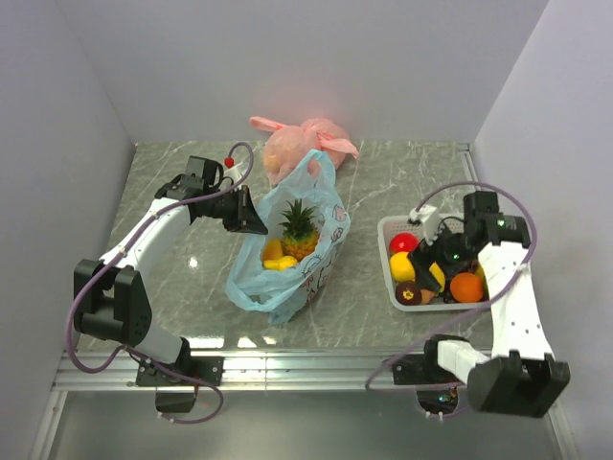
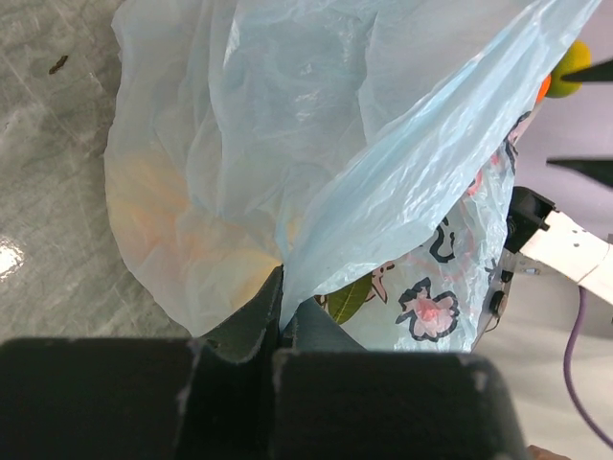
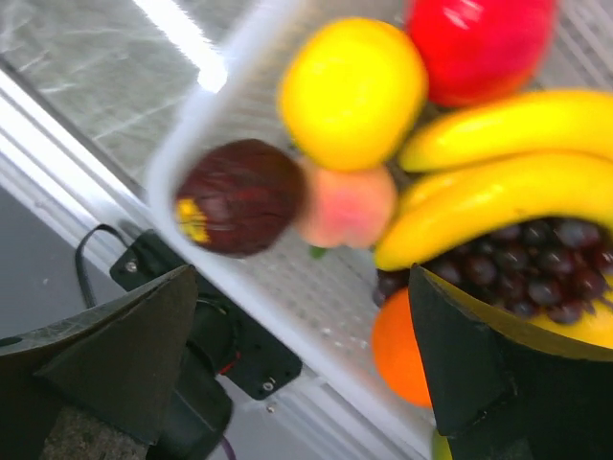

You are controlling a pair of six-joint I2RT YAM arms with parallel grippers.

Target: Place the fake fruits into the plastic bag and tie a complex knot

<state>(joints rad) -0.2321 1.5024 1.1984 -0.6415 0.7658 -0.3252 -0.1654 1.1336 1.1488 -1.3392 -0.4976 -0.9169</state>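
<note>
Overhead and wrist views. The bag, thin light-blue film with pink and dark print, stands in the middle of the counter with its mouth open upward. Inside it the pineapple stands with its crown up, and yellow pieces lie just beside it on the near-left side. The left pincer is at the left rim of the bag mouth. In the left wrist view its fingers are clenched on a fold of the film, with no gap showing between them, so the rim is pulled taut toward the left edge of the counter.

The white basket sits near the counter's right edge, toward the near side. It holds a red fruit, a yellow round fruit, a dark purple fruit, a peach, bananas, grapes and an orange, all touching or crowded together. The right pincer hangs over the basket, released, jaws wide apart and nothing between them. Whether its fingers touch any fruit cannot be told.

A pink bag, knotted, lies at the far edge, just behind the blue one.
</note>
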